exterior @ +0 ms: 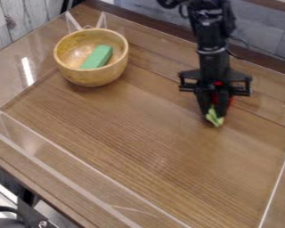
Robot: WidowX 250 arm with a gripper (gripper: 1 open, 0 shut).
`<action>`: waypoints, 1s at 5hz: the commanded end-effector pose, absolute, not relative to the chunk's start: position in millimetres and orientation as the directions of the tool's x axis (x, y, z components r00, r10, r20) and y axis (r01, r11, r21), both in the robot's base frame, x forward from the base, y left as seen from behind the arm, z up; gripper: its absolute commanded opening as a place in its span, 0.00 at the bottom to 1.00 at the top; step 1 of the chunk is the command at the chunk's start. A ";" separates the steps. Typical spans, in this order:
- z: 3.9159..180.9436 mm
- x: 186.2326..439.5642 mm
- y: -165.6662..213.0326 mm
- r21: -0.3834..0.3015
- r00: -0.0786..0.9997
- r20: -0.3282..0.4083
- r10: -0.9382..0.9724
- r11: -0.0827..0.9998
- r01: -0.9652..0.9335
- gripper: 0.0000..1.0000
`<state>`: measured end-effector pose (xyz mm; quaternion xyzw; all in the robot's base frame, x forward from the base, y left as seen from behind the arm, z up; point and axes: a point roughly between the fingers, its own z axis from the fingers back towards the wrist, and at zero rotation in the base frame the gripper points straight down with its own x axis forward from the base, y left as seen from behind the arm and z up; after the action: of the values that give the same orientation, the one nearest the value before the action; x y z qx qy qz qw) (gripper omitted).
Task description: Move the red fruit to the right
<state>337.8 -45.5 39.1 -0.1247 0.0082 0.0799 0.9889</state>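
The red fruit (213, 109) lies on the wooden table at the right, its red body mostly hidden between the fingers. Only its light green leafy end shows clearly, poking out below them. My black gripper (214, 101) comes straight down from the arm above, and its jaws stand narrow, shut on the fruit.
A wooden bowl (90, 57) stands at the back left with a green block-shaped item (97, 57) inside. Clear plastic walls (26, 134) edge the table (145, 142) on the left, front and right. A wall runs behind the arm.
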 end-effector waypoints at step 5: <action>144.5 346.4 -9.9 -0.252 0.987 0.160 -0.010 0.966 0.051 1.00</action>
<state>337.4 -11.3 118.7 -0.1329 -0.0381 -0.0053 0.9904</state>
